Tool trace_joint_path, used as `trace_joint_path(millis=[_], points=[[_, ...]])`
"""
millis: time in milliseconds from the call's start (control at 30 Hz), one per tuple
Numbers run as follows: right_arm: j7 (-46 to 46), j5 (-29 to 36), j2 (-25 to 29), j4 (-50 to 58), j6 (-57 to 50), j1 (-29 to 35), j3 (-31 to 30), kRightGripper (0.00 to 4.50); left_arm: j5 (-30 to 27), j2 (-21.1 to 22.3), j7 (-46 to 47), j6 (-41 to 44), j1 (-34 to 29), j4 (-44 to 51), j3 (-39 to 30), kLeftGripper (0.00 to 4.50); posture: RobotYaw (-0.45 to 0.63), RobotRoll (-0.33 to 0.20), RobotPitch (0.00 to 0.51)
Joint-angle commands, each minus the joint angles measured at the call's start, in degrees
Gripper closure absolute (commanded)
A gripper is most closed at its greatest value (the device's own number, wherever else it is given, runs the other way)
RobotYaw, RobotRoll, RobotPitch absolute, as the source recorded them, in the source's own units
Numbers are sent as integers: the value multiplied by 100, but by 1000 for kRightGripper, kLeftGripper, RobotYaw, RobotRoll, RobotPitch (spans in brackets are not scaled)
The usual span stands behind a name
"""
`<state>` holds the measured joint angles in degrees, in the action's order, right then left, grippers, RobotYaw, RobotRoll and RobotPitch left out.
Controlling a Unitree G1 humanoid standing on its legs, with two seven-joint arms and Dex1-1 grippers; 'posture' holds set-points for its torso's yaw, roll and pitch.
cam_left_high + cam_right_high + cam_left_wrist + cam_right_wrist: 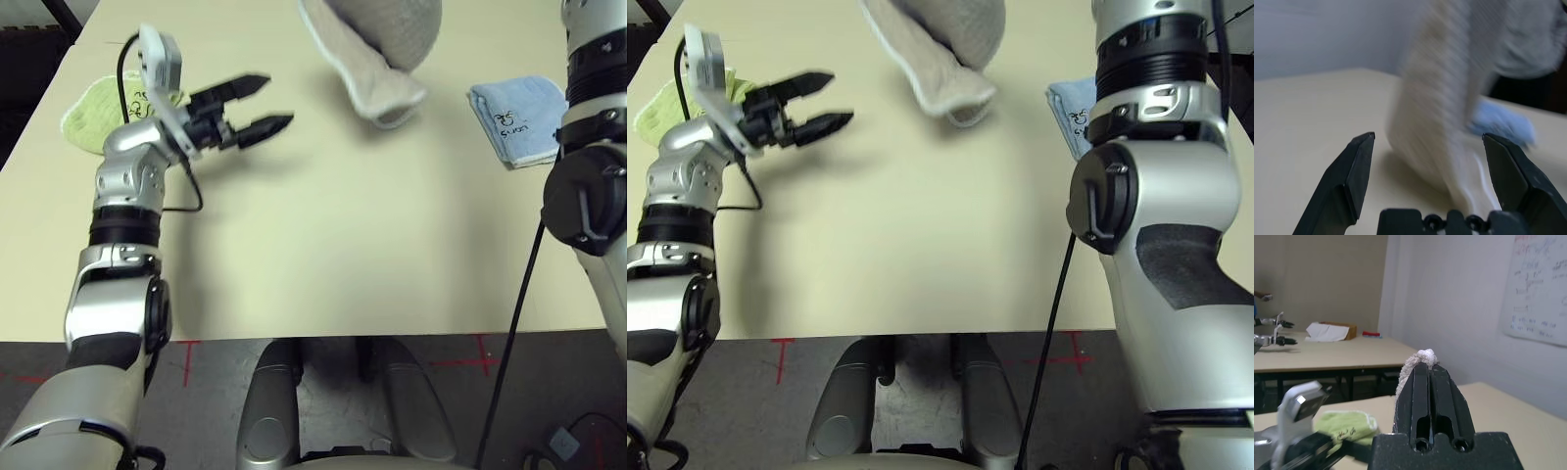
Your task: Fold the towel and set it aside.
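I have the towel (pixel 377 54) lifted off the desk (pixel 323 245): it hangs in the air over the far middle of the desk, its rounded lower end dangling just above the surface, a white-stitched edge running down one side. In the right wrist view the right gripper (pixel 1425 369) has its fingers pressed together on a bunched bit of terry cloth poking out at their tips, so I read this as a pinch on one corner or edge; which one I cannot tell. The left gripper (pixel 257 105) hovers above the desk to the left of the hanging cloth, fingers spread wide and empty, pointed toward it; its wrist view shows the towel straight ahead between the two fingers. A light-green folded towel (pixel 98 110) lies at the far left behind the left arm, a light-blue folded towel (pixel 517 117) at the far right. My judgement: I am in the lift-and-spread step, no fold made yet. Next move calls for bringing the left fingers onto a free edge of the hanging towel, closing there, then drawing both hands apart to flatten it.
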<state>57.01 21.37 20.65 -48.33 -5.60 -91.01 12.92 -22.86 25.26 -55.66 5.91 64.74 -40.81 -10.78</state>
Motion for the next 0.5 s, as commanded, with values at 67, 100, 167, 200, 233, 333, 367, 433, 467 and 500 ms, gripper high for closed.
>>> trace_joint_path(millis=[67,100,167,200,233,333,367,433,467,500], points=[[-57,48,35,261,-47,18,-29,4477,77,-221,676,248,113,107,-20,0,78,0,301],[-70,48,31,263,-55,35,-32,4477,80,-280,806,269,177,97,-23,0,78,0,301],[-85,44,28,272,-60,65,-36,4477,118,-377,991,262,275,139,15,0,79,0,300],[-98,37,28,269,-56,73,-39,4477,91,-431,1065,317,320,197,13,0,79,0,299],[-116,29,26,259,-47,81,-40,4477,19,-495,1153,425,366,274,-17,0,80,0,299],[-155,-1,17,215,-4,100,-68,4477,-158,-627,1373,743,438,567,-95,0,77,0,298],[-180,-1,7,202,2,98,-71,4477,-253,-663,1481,906,457,689,-159,0,77,0,297],[-218,3,-14,180,16,104,-78,4477,-536,-749,1627,1337,435,1183,-248,0,79,0,298],[-233,7,-24,171,24,106,-81,4477,-648,-773,1680,1533,414,1390,-273,0,80,0,298],[-246,6,-33,159,38,108,-86,4477,-724,-762,1644,1697,371,1600,-241,0,82,0,297]])
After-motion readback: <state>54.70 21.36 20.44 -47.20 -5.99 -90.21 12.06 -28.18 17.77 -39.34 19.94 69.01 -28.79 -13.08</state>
